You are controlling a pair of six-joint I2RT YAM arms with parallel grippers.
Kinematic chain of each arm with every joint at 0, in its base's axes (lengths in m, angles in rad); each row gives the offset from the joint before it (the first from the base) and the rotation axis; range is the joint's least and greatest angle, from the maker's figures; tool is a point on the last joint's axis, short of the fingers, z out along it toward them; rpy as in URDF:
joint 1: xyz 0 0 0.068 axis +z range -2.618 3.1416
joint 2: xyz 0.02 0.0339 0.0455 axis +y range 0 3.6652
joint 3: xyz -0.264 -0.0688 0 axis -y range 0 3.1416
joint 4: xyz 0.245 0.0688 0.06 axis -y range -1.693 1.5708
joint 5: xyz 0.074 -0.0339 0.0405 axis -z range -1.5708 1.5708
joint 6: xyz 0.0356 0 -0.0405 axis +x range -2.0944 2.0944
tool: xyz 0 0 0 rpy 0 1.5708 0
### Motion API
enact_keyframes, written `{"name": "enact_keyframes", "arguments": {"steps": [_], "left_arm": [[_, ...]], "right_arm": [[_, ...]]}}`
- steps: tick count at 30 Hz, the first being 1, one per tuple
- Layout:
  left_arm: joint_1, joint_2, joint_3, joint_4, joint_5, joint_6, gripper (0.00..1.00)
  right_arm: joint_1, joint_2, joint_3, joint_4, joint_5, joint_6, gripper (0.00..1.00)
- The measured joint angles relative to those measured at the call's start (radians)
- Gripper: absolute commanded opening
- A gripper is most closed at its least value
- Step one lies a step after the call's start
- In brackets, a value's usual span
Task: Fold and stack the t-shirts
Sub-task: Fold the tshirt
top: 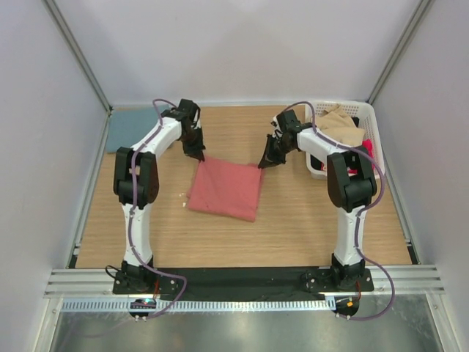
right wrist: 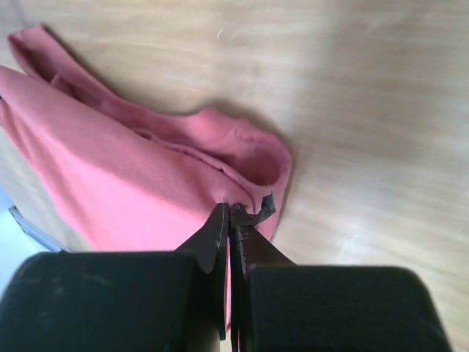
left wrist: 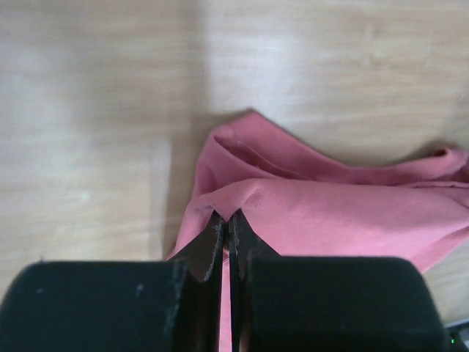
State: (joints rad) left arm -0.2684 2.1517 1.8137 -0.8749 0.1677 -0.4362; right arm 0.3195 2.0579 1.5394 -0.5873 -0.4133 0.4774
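A salmon-red t-shirt (top: 225, 190) lies folded into a rough square in the middle of the wooden table. My left gripper (top: 198, 156) is shut on its far left corner, and the cloth (left wrist: 330, 213) peaks up at the fingertips. At the far right corner my right gripper (top: 265, 163) is shut on the cloth (right wrist: 124, 183) too. In both wrist views the pinched corners are lifted slightly off the wood. A dusty teal-blue t-shirt (top: 132, 129) lies flat at the back left of the table, apart from both grippers.
A white basket (top: 364, 117) stands at the back right, holding a tan cloth (top: 342, 125) and something pink. White walls close in the table on three sides. The arm bases sit on a black strip (top: 242, 282) at the near edge.
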Motion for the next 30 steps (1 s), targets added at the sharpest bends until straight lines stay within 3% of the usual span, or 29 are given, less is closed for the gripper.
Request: {"name": "enact_keyframes", "arguments": {"steps": [11, 13, 16, 19, 20, 22, 26, 29, 30], "left_arm": [[0.003, 0.208, 0.262, 0.032, -0.037, 0.0, 0.04], [0.002, 0.209, 0.262, 0.024, -0.049, -0.002, 0.14], [0.002, 0.209, 0.271, 0.015, -0.082, -0.001, 0.4], [0.003, 0.205, 0.279, 0.0, -0.126, -0.005, 0.46], [0.004, 0.2, 0.279, -0.007, -0.143, -0.005, 0.48], [0.005, 0.183, 0.279, -0.026, -0.167, -0.006, 0.49], [0.005, 0.072, 0.236, -0.053, -0.178, -0.01, 0.43], [-0.006, -0.073, 0.141, -0.03, -0.144, -0.026, 0.39], [-0.016, -0.131, 0.093, -0.016, -0.126, -0.035, 0.33]], "right_arm": [[-0.049, 0.137, 0.185, -0.071, 0.092, -0.029, 0.02], [-0.048, 0.138, 0.187, -0.08, 0.109, -0.035, 0.05], [-0.049, 0.158, 0.227, -0.117, 0.148, -0.061, 0.08], [-0.053, 0.189, 0.294, -0.163, 0.2, -0.096, 0.13], [-0.054, 0.197, 0.318, -0.184, 0.219, -0.111, 0.21], [-0.058, 0.2, 0.348, -0.211, 0.255, -0.133, 0.35], [-0.062, 0.2, 0.384, -0.249, 0.299, -0.164, 0.5], [-0.06, 0.191, 0.387, -0.278, 0.317, -0.18, 0.52], [-0.057, 0.185, 0.387, -0.29, 0.322, -0.182, 0.52]]}}
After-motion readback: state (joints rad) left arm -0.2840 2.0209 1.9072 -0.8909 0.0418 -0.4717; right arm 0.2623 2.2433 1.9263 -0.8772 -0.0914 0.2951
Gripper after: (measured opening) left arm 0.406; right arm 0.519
